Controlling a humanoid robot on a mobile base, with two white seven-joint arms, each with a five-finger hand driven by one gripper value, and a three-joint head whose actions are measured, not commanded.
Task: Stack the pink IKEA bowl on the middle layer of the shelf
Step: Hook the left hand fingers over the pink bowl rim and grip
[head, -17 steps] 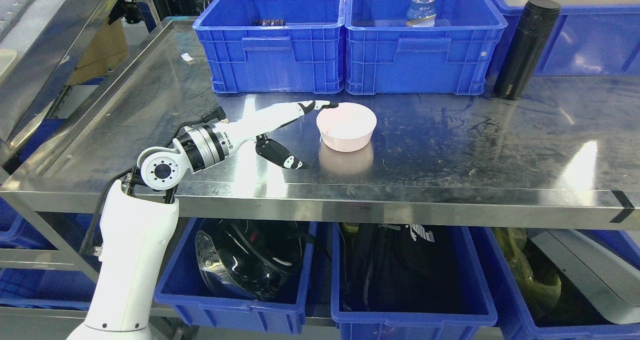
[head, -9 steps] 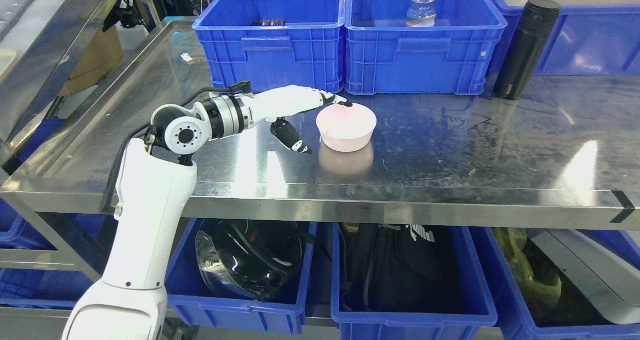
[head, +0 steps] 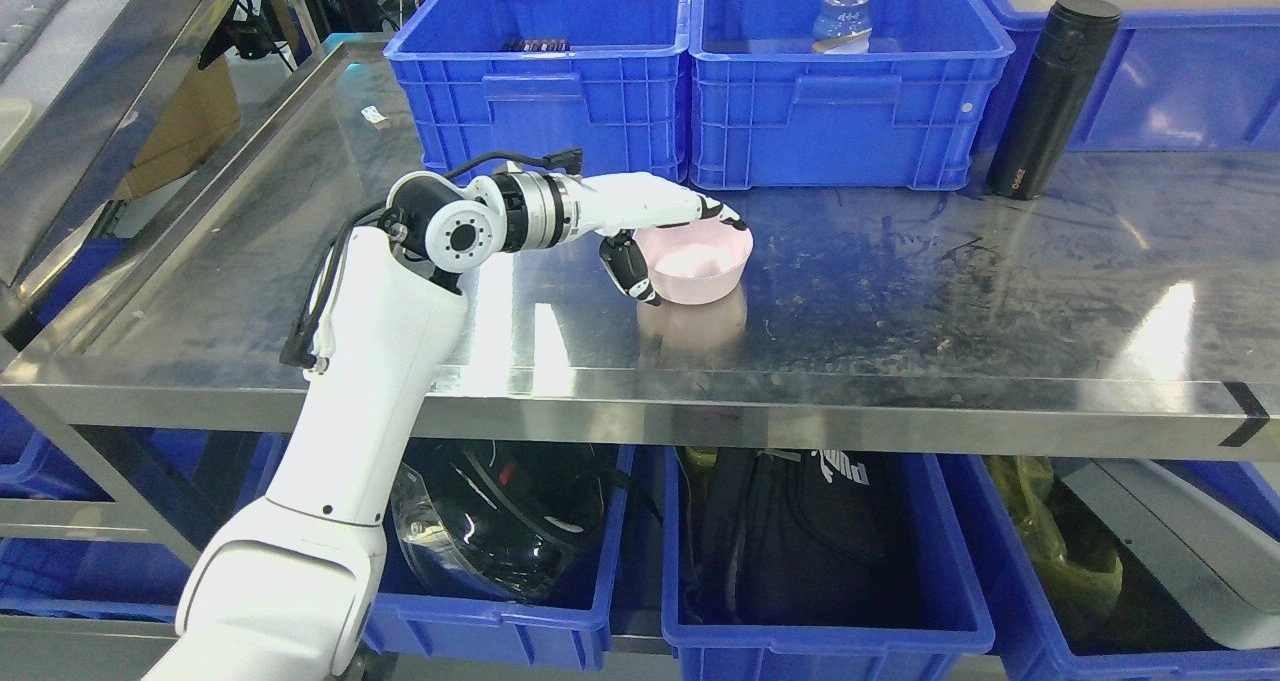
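- So far, the work sits at its very start: the pink bowl (head: 697, 263) stands upright on the steel shelf (head: 900, 291), and no second bowl shows anywhere for it to be stacked with.
- The left hand (head: 668, 229) is at the bowl's near-left rim, its arm coming in from the lower left of the head view.
- Its long fingers (head: 712, 209) lie stretched over the rim and across the top of the bowl, while the thumb (head: 630, 269) hangs down against the outside wall.
- That makes a wide, loose pinch set around the rim rather than a closed grip; I cannot tell for sure whether the fingers press on the bowl yet.
- The bowl's base looks flat on the steel, with its reflection right beneath, so I judge it not yet lifted.
- Beyond the hand stand two blue crates (head: 690, 81); the farther-right one holds a water bottle (head: 845, 9).
- Well off to the hand's right a black flask (head: 1050, 96) stands upright, clear of the work.
- Below the hand, under the shelf, more blue bins (head: 820, 621) hold dark gear.
- Still to come, as I judge it: closing on the rim, lifting, carrying and setting the bowl down at its stacking place.
- The right hand is out of sight.
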